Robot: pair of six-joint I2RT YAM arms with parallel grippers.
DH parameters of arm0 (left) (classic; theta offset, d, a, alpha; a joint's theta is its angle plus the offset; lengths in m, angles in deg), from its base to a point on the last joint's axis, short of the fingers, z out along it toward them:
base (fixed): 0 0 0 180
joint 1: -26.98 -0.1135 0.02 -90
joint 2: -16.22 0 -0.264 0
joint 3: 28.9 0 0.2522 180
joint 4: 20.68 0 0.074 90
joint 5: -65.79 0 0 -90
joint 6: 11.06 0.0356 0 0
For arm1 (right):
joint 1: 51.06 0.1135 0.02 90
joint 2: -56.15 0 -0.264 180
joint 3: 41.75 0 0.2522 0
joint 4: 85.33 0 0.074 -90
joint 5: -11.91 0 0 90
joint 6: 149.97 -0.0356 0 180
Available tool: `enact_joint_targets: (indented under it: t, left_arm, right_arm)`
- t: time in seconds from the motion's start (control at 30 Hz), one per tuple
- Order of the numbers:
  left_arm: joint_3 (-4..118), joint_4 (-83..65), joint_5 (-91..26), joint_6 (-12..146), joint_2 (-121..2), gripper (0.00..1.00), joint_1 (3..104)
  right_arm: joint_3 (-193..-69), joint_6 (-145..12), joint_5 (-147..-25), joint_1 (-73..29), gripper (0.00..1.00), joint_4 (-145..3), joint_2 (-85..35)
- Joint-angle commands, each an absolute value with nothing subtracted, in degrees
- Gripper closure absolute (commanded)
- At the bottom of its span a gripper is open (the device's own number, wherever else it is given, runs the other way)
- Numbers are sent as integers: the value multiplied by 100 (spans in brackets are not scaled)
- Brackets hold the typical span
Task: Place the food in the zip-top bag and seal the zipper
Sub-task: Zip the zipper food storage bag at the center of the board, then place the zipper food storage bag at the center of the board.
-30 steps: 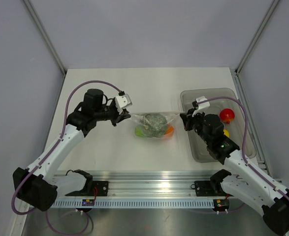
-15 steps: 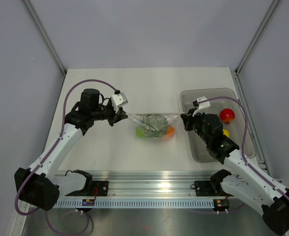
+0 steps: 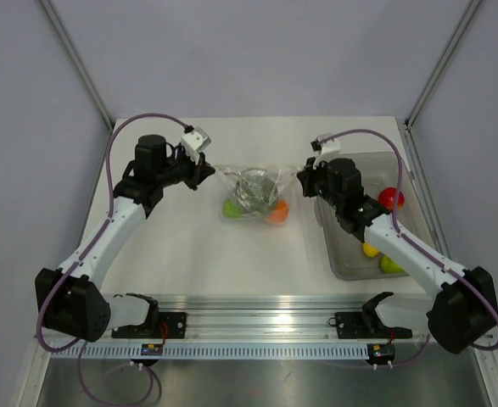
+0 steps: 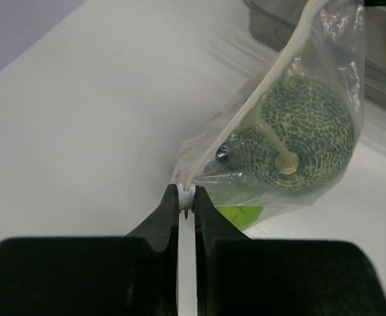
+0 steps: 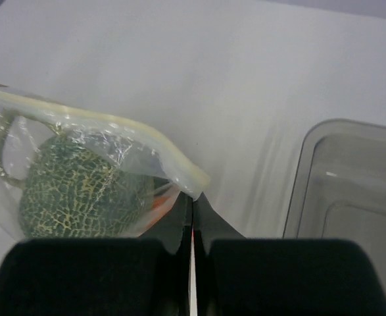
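A crinkly clear plastic bag (image 3: 253,191) hangs stretched between the two end effectors over the middle of the smooth white desk (image 3: 189,254). Its long axis runs left to right. The thin, pale zipper (image 5: 114,122) forms its upper rim, and the belly sags below; whether the belly touches the desk cannot be told.

Inside sits a round melon (image 4: 304,131) with a netted green skin. A glossy green round (image 3: 231,208) lies low at the left and an orange (image 3: 276,212) low at the right.

The left end effector (image 4: 187,201) is clenched on the bag's left corner, at the zipper's end. The right end effector (image 5: 191,197) is pinched tight on the right corner.

Just right of the bag stands a grey translucent tub (image 3: 350,270) with rounded corners, holding a red ball (image 3: 391,198). Bare desk stretches from the bag toward the near rail.
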State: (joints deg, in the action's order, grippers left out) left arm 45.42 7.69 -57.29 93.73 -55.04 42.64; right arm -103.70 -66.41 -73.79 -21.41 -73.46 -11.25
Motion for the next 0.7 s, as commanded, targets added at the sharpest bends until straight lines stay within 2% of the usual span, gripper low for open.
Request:
enact_joint_targets:
  t: [0.0,0.17,0.2,0.23,0.27,0.3,0.33,0.37,0.47,0.5,0.57,0.6,0.63,0.67]
  left_arm:
    - [5279,-358,-4945,9159,-5742,100,4245]
    - [5448,-989,-3785,9081,-5647,100,4114]
    - [5325,-1139,-3696,9020,-5568,96,4087]
    - [5098,-1419,-3461,8863,-5385,55,4043]
    - [4982,-1500,-3380,8826,-5296,38,4025]
    - [4903,-1544,-3318,8808,-5217,25,4016]
    - [4832,-1571,-3004,8669,-5042,5,4016]
    - [4675,-1623,-2775,8511,-4970,1,4008]
    - [4621,-1519,-2465,8211,-4672,1,4007]
    - [4656,-1335,-2491,8010,-4558,1,4007]
    - [4761,-1106,-2456,7668,-4470,1,4007]
    - [4883,-835,-2448,7492,-4443,1,4007]
    - [4928,-711,-2065,6985,-4399,1,4007]
    - [4928,-562,-1904,6615,-4346,1,4007]
  right_arm:
    - [-11393,-6507,-7703,-2161,100,-7938,-1651]
    - [-11835,-6445,-8677,-2161,98,-8554,-2101]
    - [-11809,-6471,-8914,-2153,96,-8563,-2180]
    - [-11783,-6541,-9421,-2144,86,-8424,-2277]
    - [-11783,-6594,-9635,-2144,76,-8283,-2278]
    - [-11756,-6673,-9889,-2126,63,-8099,-2382]
    - [-11739,-6726,-9918,-2126,51,-7758,-2427]
    - [-11695,-6770,-9901,-2109,40,-7641,-2444]
    - [-11467,-6885,-9182,-2117,30,-7430,-2191]
    - [-11388,-6911,-8597,-2126,25,-7325,-1972]
    - [-11396,-6955,-8040,-2117,21,-7149,-1769]
    - [-11474,-7094,-7428,-2126,15,-6896,-1602]
    - [-11545,-7200,-7144,-2117,1,-6536,-1549]
    - [-11624,-7288,-6914,-2126,1,-6341,-1505]
